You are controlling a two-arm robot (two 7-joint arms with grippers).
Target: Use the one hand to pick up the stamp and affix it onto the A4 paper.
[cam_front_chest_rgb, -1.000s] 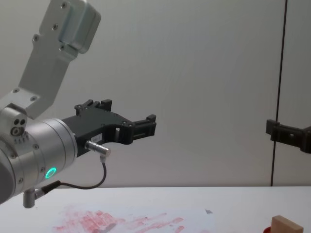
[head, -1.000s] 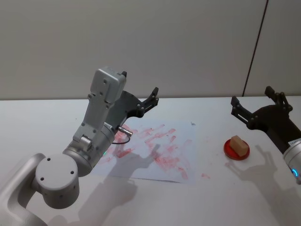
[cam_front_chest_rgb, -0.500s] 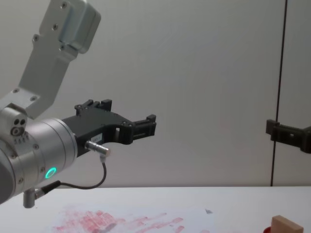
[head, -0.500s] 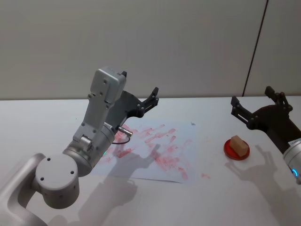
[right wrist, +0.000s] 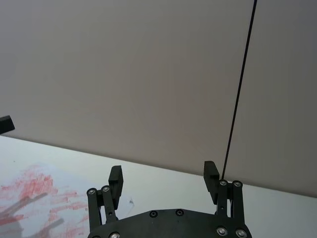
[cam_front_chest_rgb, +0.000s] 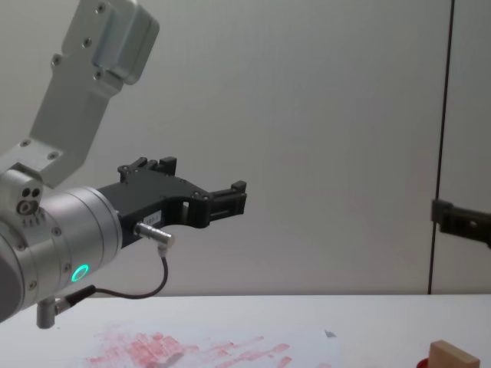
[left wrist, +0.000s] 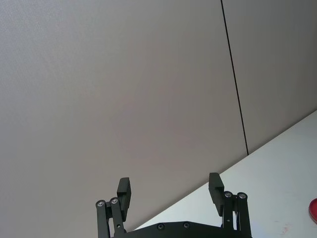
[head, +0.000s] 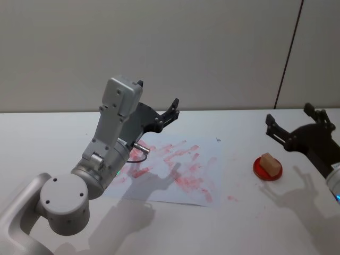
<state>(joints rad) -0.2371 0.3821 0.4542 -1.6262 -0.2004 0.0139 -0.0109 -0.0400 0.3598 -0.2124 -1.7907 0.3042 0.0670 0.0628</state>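
Obs. from my remote station:

1. The right gripper (head: 289, 115) is at the right edge of the head view, raised well off the surface (head: 48, 138). Chest view confirms it hangs high above surface level. Its fingers are spread wide w/ nothing btwn them, and the right wrist view shows both fingers apart against the wall. I see no contact w/ any item.

2. The stamp (head: 270, 164), a tan wooden block, sits on a flat red disc (head: 257, 168) on the surface. It is to the right of the A4 paper (head: 183, 183) and apart from it. The right gripper is above and just beyond the stamp, not touching it.

3. The A4 paper lies flat at centre. It is white w/ many red ink smears across most of the sheet. A few red specks mark the surface just off its near right corner.

4. The left gripper (head: 158, 94) is held up over the paper's far left part, fingers apart, empty. Its arm is silver w/ a green ring light (cam_front_chest_rgb: 79, 272) and rises from the near left of the head view.
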